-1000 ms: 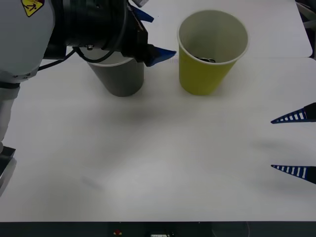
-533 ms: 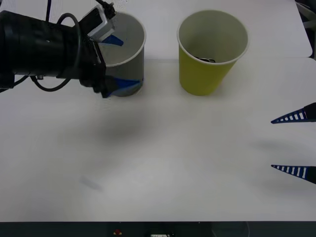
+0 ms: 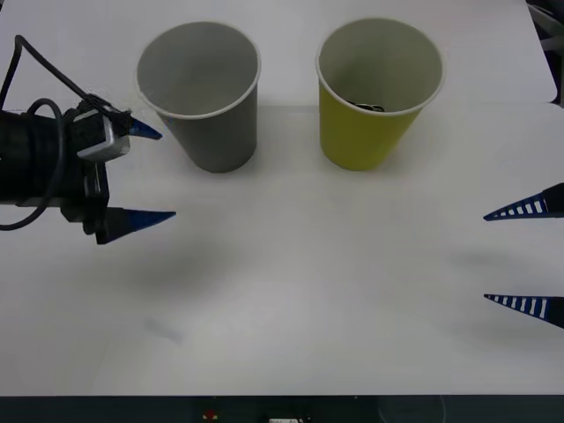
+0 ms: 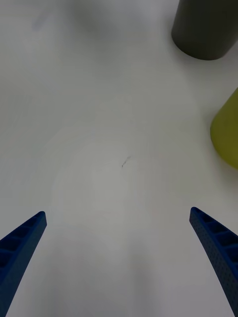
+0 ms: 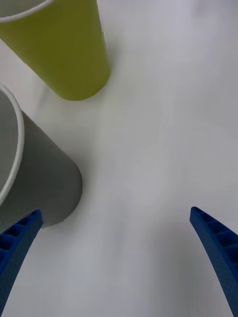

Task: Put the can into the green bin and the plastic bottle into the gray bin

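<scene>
White table (image 3: 291, 300), faint dark scuff mark (image 4: 125, 162).

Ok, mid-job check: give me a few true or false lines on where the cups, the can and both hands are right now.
1. The left hand is open, beside the gray bin on its left. True.
2. The left hand holds the can. False: its fingers are empty; a small dark item that may be the can lies inside the green bin.
3. The gray bin has tipped over. False: it stands upright.
4. The right hand is open, away from both bins. True.
5. The two bins touch. False: bare table shows between them.
</scene>
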Controlling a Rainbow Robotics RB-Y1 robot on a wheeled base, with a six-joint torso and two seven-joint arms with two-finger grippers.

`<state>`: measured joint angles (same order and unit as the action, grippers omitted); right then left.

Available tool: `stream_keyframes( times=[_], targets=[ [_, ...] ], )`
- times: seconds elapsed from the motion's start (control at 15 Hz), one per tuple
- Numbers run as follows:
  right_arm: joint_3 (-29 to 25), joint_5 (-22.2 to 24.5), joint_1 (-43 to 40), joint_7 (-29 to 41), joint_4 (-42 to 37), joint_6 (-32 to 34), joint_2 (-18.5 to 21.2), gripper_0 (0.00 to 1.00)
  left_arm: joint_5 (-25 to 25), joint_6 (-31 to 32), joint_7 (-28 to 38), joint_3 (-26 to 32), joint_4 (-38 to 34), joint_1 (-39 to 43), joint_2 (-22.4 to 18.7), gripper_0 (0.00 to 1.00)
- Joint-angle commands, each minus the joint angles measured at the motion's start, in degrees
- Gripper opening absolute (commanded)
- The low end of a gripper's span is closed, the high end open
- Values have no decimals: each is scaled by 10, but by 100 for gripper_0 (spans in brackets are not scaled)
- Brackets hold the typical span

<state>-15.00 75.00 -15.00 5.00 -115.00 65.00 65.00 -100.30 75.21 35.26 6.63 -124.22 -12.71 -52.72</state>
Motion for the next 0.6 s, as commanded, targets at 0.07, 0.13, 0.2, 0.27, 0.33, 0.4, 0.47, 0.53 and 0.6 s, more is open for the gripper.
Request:
stream_keyframes(
  times=[0.07,0.13,0.2,0.27,0.33,0.4,0.47,0.53,0.6],
  targets=[
    [0,0,0,0,0,0,0,100,36,-16,-35,16,-1,46,-41,100],
    [0,0,0,0,0,0,0,100,52,-18,-40,22,0,63,-56,100],
    [0,0,0,0,0,0,0,100,63,-24,-43,27,0,76,-72,100],
    [0,0,0,0,0,0,0,100,75,-37,-48,29,1,93,-95,100],
    [0,0,0,0,0,0,0,100,91,-52,-53,29,6,111,-116,100],
    [0,0,0,0,0,0,0,100,107,-64,-61,30,13,126,-132,100],
    [0,0,0,0,0,0,0,100,128,-75,-82,30,28,138,-142,100],
    [0,0,0,0,0,0,0,100,159,-80,-106,30,52,147,-150,100],
    [0,0,0,0,0,0,0,100,182,-80,-127,30,71,153,-157,100]
  ],
)
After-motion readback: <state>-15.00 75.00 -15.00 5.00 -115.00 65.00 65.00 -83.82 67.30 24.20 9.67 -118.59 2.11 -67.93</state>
